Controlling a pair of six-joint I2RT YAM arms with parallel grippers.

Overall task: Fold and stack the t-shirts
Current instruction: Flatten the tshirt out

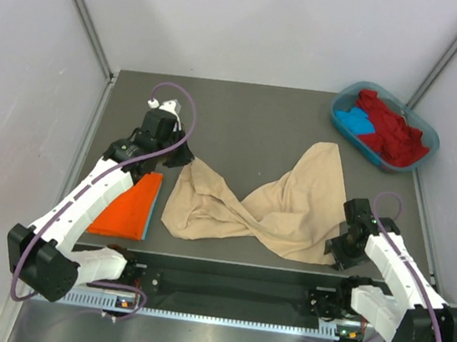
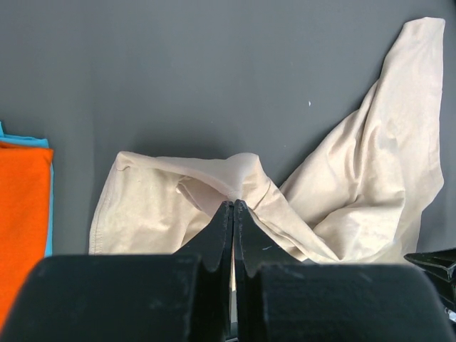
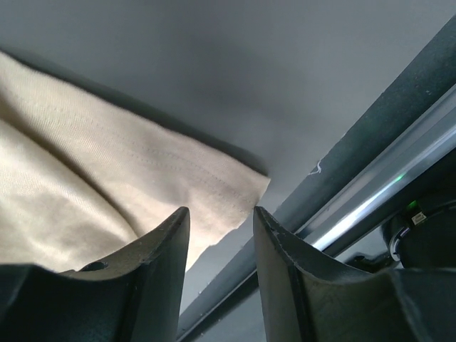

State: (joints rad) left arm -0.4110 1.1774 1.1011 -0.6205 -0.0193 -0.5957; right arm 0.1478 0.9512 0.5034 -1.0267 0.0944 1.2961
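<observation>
The beige-tan t-shirt (image 1: 265, 210) lies twisted and crumpled across the middle of the grey table. My left gripper (image 1: 181, 158) is at its upper left corner, shut on a pinch of the beige cloth (image 2: 242, 174). My right gripper (image 1: 342, 252) is open, low over the shirt's lower right hem corner (image 3: 235, 189), which lies between the fingers. A folded orange shirt (image 1: 127, 205) lies on a blue one at the left, also in the left wrist view (image 2: 21, 214). Red (image 1: 390, 129) and blue (image 1: 356, 120) shirts fill the tub.
The teal-blue oval tub (image 1: 420, 158) stands at the far right corner. A black rail with a metal strip (image 1: 230, 285) runs along the near table edge, close to the right gripper (image 3: 370, 192). Cage posts and walls stand on both sides.
</observation>
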